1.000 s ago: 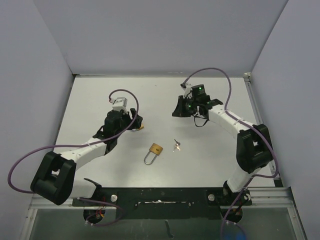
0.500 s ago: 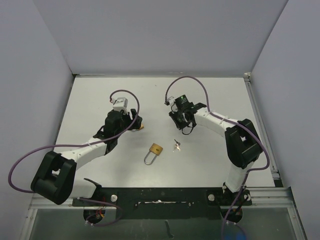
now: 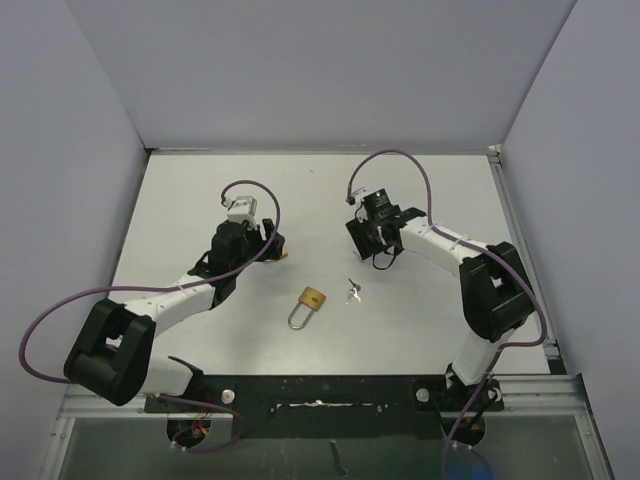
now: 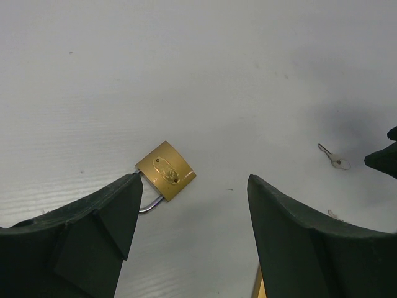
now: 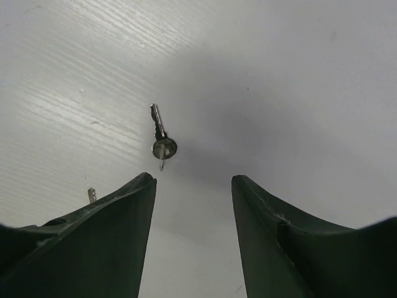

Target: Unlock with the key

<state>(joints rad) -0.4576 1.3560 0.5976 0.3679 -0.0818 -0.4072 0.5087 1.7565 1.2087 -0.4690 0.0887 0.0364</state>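
Right claw (image 5: 193,179) has spread open, the key (image 5: 164,148) just ahead.

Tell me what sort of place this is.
Probably a robot test cell in a lab: a white table boxed in by plain walls, a left arm and right arm bolted at its near edge, and a padlock and key laid out.

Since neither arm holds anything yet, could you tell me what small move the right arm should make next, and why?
Probably lower the right gripper onto the key: its jaws stand open, and the key lies free on the table just ahead of them.
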